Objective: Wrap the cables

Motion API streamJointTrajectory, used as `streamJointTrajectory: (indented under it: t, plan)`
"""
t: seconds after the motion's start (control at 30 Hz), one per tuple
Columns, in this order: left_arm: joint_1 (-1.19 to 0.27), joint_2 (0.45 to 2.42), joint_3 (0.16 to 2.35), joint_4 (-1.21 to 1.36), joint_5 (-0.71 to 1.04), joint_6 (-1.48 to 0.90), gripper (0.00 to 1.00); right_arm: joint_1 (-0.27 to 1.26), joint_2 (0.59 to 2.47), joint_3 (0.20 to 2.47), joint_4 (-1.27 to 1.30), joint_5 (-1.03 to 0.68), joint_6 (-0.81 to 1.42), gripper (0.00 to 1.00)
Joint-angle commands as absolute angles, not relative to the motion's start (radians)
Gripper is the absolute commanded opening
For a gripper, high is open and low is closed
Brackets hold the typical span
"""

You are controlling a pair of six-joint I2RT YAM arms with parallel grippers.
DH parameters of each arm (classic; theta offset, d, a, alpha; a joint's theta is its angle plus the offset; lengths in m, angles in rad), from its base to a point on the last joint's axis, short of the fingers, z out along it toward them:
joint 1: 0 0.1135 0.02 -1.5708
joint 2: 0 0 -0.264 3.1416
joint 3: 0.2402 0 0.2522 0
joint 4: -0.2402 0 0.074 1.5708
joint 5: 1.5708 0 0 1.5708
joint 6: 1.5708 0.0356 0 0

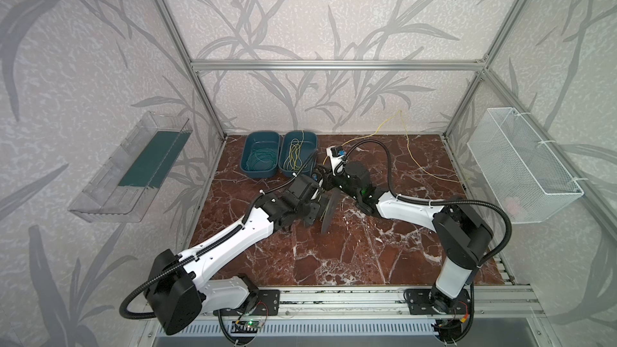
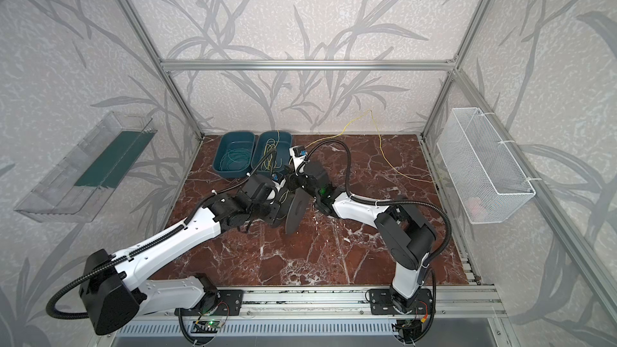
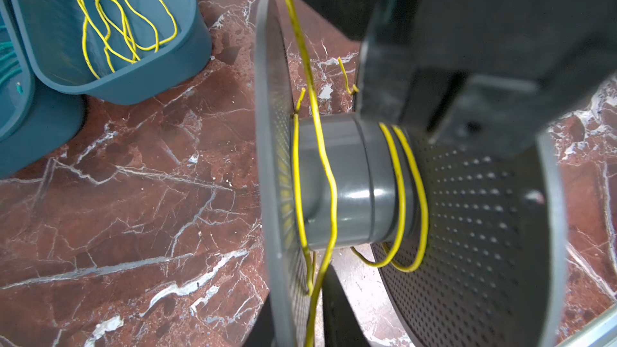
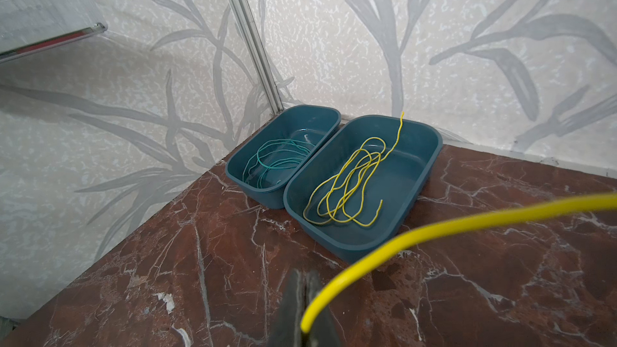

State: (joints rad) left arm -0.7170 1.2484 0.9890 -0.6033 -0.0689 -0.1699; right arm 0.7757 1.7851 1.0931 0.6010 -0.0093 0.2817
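A grey spool stands on edge at mid-table. Loose turns of yellow cable lie round its hub. My left gripper is shut on the spool's perforated flange, with a cable strand running down between its fingers. My right gripper hovers just behind the spool, shut on a yellow cable. That cable trails back up the rear wall and across the table to the right. More yellow cables lie in a teal bin.
A second teal bin with green wires stands beside the first at the back left. A white wire basket hangs on the right wall. A clear shelf hangs on the left wall. Black arm hoses loop over the middle.
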Motion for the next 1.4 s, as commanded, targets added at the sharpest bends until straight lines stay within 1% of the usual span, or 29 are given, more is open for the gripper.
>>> streamJointTrajectory:
  t: [0.0, 0.07, 0.2, 0.57, 0.63, 0.67, 0.7, 0.77, 0.83, 0.93, 1.0, 1.1, 1.13, 1.2, 1.37]
  plan:
    - [-0.714, 1.241, 1.022, -0.622, -0.050, -0.143, 0.12, 0.773, 1.788, 1.118, 0.636, -0.019, 0.265, 0.00]
    - [-0.714, 1.241, 1.020, -0.620, -0.049, -0.143, 0.06, 0.773, 1.787, 1.117, 0.638, -0.018, 0.262, 0.00]
    - [-0.714, 1.233, 1.019, -0.618, -0.050, -0.152, 0.01, 0.773, 1.787, 1.112, 0.641, -0.020, 0.265, 0.00]
    - [-0.714, 1.180, 1.008, -0.610, -0.077, -0.182, 0.00, 0.773, 1.780, 1.117, 0.626, -0.013, 0.284, 0.00]
    - [-0.713, 1.157, 1.003, -0.599, -0.090, -0.197, 0.00, 0.772, 1.770, 1.122, 0.601, -0.009, 0.287, 0.06]
    - [-0.713, 1.147, 1.003, -0.595, -0.094, -0.200, 0.00, 0.772, 1.764, 1.123, 0.594, -0.014, 0.288, 0.11]
    - [-0.713, 1.139, 1.008, -0.594, -0.105, -0.206, 0.00, 0.772, 1.756, 1.123, 0.584, -0.017, 0.290, 0.20]
    - [-0.713, 1.132, 1.023, -0.603, -0.105, -0.204, 0.00, 0.769, 1.745, 1.128, 0.562, -0.023, 0.299, 0.27]
    - [-0.713, 1.128, 1.036, -0.612, -0.101, -0.204, 0.00, 0.763, 1.729, 1.126, 0.553, -0.042, 0.319, 0.38]
    - [-0.713, 1.118, 1.036, -0.610, -0.102, -0.201, 0.00, 0.755, 1.712, 1.118, 0.535, -0.066, 0.342, 0.44]
    - [-0.713, 1.105, 1.029, -0.604, -0.105, -0.203, 0.00, 0.754, 1.666, 1.111, 0.520, -0.073, 0.343, 0.52]
    - [-0.713, 1.085, 1.014, -0.592, -0.110, -0.208, 0.00, 0.751, 1.622, 1.092, 0.500, -0.086, 0.341, 0.53]
    - [-0.713, 1.080, 1.013, -0.592, -0.113, -0.210, 0.00, 0.750, 1.608, 1.084, 0.490, -0.085, 0.342, 0.55]
    - [-0.713, 1.071, 1.011, -0.590, -0.113, -0.210, 0.00, 0.745, 1.574, 1.062, 0.479, -0.089, 0.351, 0.62]
    - [-0.713, 1.054, 1.010, -0.594, -0.135, -0.221, 0.00, 0.723, 1.522, 1.036, 0.417, -0.094, 0.393, 0.67]
